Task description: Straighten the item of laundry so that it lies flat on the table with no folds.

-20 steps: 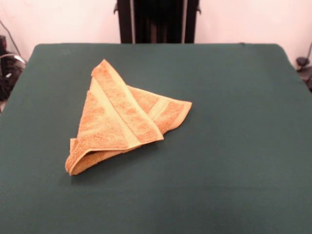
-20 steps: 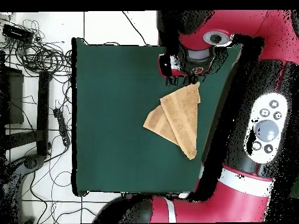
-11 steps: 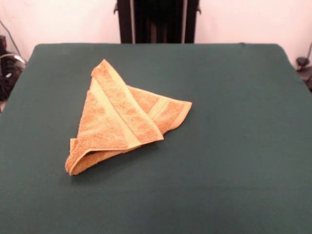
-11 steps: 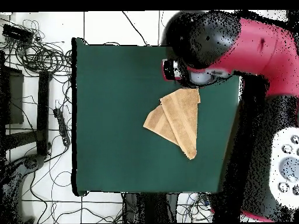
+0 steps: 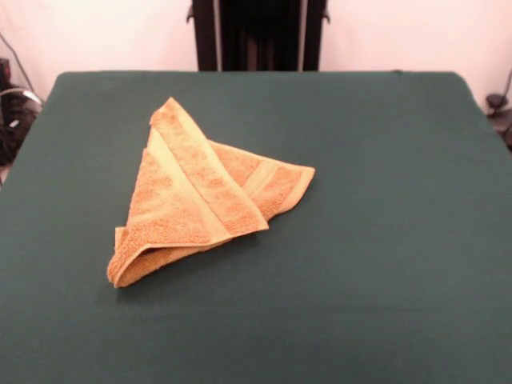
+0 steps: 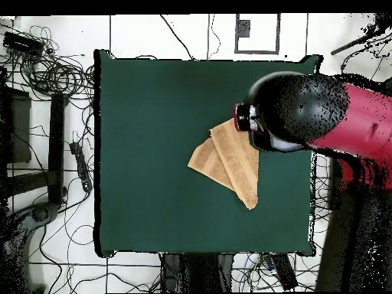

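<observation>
No legible text, label, brand, number or sign is shown on the towel (image 5: 196,204), the table (image 5: 384,240) or the arm (image 6: 321,115) in either view.

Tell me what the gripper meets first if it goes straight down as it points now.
Probably the towel: from overhead, the gripper hangs over one corner of it. Its height cannot be judged, and the front view does not show it.
</observation>
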